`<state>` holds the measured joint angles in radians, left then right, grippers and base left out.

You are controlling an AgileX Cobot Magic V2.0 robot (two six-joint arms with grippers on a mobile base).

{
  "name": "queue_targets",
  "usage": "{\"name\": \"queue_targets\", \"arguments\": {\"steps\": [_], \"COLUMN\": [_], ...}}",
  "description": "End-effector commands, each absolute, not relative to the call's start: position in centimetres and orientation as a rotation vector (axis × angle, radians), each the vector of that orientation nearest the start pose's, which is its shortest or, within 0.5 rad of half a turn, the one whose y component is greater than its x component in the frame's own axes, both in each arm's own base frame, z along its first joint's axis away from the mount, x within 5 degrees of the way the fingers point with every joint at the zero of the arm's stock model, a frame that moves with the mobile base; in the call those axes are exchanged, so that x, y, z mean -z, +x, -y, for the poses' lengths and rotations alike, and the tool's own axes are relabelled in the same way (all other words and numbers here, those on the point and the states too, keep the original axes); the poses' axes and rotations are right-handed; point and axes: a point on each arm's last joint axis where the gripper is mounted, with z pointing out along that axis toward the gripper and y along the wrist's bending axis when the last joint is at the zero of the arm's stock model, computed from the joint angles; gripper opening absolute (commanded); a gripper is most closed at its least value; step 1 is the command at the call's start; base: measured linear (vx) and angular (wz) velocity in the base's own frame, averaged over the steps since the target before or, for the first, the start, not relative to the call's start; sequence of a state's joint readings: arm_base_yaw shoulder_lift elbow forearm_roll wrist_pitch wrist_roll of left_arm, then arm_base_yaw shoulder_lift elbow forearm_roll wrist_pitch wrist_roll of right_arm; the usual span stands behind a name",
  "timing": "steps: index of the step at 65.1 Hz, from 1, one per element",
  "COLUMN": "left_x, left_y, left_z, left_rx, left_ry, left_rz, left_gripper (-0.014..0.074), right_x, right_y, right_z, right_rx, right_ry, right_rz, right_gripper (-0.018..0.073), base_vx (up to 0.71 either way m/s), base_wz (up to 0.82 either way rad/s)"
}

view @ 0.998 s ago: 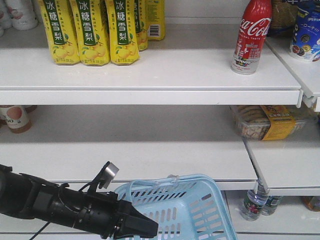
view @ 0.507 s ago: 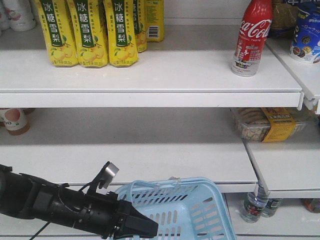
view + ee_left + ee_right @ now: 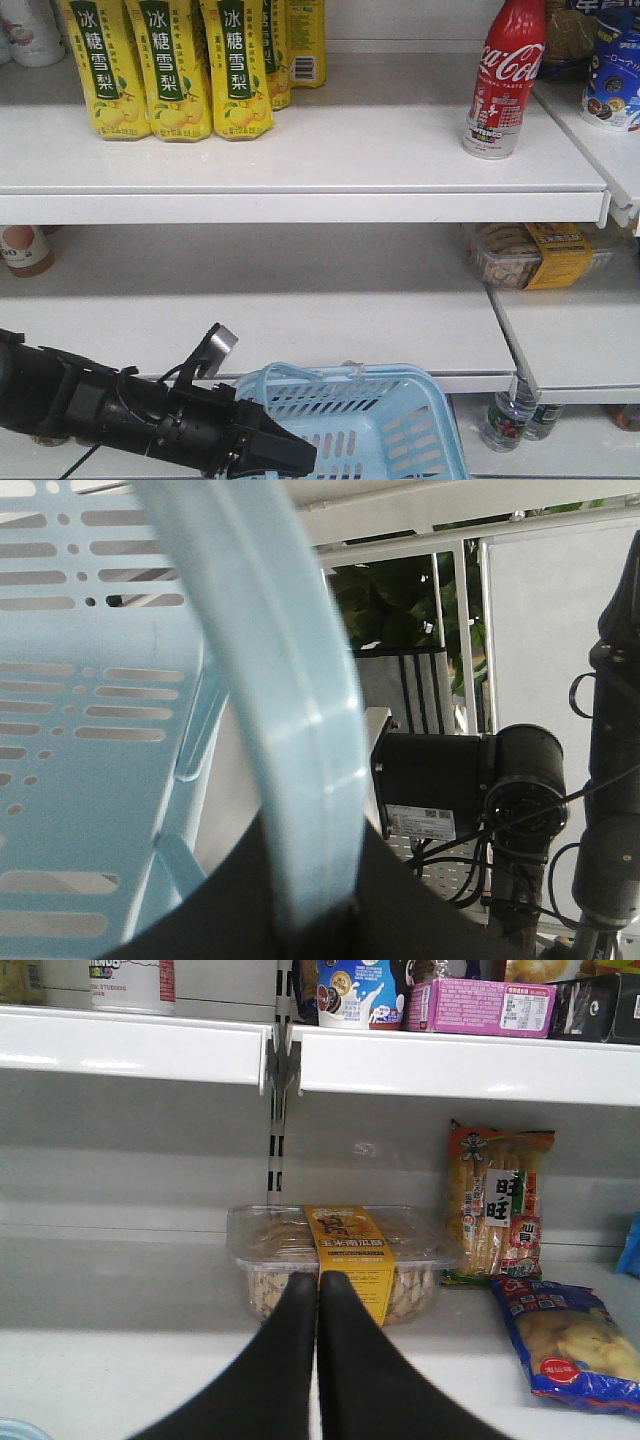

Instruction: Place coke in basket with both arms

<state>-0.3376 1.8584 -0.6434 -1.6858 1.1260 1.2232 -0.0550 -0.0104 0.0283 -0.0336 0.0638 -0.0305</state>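
Observation:
The coke (image 3: 505,80), red with white script, stands upright at the right end of the upper shelf. Its pale base shows at the top left of the right wrist view (image 3: 130,985). The light blue basket (image 3: 400,425) hangs at the bottom of the front view, below the middle shelf. My left gripper (image 3: 285,455) is at the basket's left rim. In the left wrist view it (image 3: 320,920) is shut on the basket's handle (image 3: 285,680). My right gripper (image 3: 318,1282) is shut on nothing and points at the middle shelf, well below the coke.
Yellow drink cartons (image 3: 165,65) fill the upper shelf's left side. A clear biscuit box with a yellow band (image 3: 345,1260) lies on the middle shelf just ahead of my right gripper, with snack bags (image 3: 495,1210) to its right. Bottles (image 3: 510,415) stand below the middle shelf.
In the front view the shelves and the basket have slid slightly down the frame and the cartons have drifted left. The left arm keeps its pose and its hold on the basket.

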Motion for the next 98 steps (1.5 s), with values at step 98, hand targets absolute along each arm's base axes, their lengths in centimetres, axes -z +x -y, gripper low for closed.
{"name": "queue_targets", "arguments": {"steps": [98], "left_x": [-16.13], "left_y": [23.14], "left_z": [17.07], "left_rx": [1.918], "left_ry": [0.191], "left_rz": [-2.339], "left_gripper": [-0.0006], "right_x": [-20.21], "right_y": [5.56], "right_z": [0.32], "right_rx": [0.105], "right_ry": [-0.011], "right_rz": [-1.489], "right_gripper": [-0.0009], "base_vx": [0.01], "base_wz": [0.00]}}
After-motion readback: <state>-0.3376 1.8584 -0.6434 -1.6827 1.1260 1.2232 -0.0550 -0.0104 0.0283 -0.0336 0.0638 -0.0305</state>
